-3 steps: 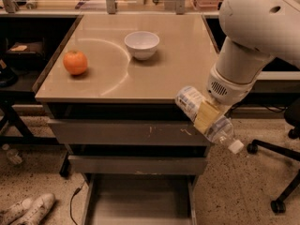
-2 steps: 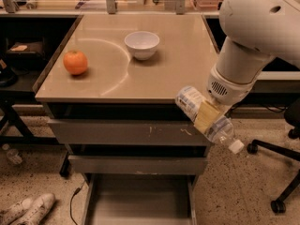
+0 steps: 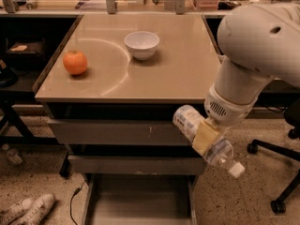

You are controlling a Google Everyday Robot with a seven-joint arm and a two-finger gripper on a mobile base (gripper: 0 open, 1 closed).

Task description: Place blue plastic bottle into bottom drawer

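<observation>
Blue plastic bottle (image 3: 220, 152) is held in the air, tilted, white cap pointing down and to the right, just off the front right corner of the desk (image 3: 183, 74). The pincer (image 3: 205, 137) is closed around the bottle's middle; one tan pad is seen across the label. The bottle is level with the upper drawer fronts (image 3: 122, 132), above and right of the bottom drawer (image 3: 140, 201), which stands pulled out. An orange (image 3: 75, 62) and a white bowl (image 3: 141, 44) are noted on the desk, well apart. White shoes (image 3: 26, 209) are seen on the floor, lower left.
</observation>
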